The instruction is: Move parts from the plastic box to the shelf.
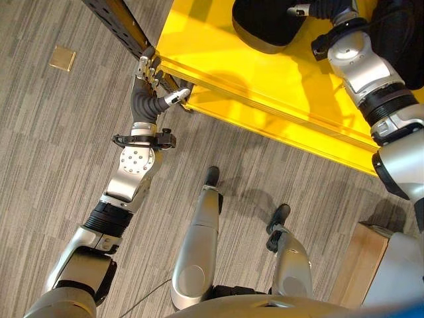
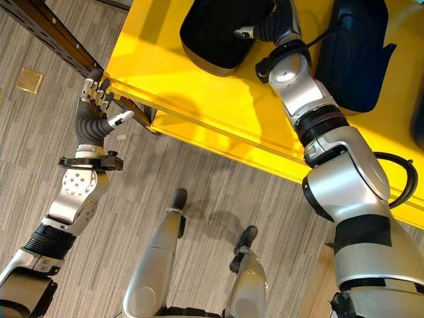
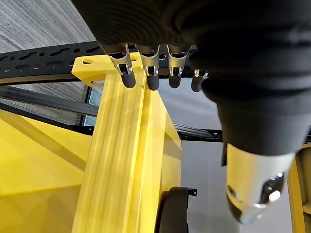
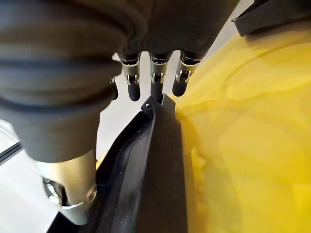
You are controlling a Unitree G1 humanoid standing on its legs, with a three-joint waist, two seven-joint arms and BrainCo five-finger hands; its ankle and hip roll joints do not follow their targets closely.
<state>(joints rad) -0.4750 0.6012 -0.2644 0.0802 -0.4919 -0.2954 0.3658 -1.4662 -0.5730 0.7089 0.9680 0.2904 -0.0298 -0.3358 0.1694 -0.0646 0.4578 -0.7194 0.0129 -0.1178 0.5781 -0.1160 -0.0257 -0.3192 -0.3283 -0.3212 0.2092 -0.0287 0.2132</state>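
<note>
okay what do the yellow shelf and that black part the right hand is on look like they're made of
Yellow shelf: probably painted sheet metal; smooth, glossy, with a folded front lip. Black part: likely moulded plastic or rubber; matte, thin curved rim. Right hand has its fingertips at that rim.

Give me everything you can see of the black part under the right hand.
The black part lies on the yellow surface, near its far side in the eye views. It looks like matte black moulded plastic, rounded in outline, with a raised rim or edge that the right wrist view shows from close by. The right hand is at that edge, fingers reaching over it and thumb apart; whether it grips is unclear. Another dark part lies beside it, apart.
</note>
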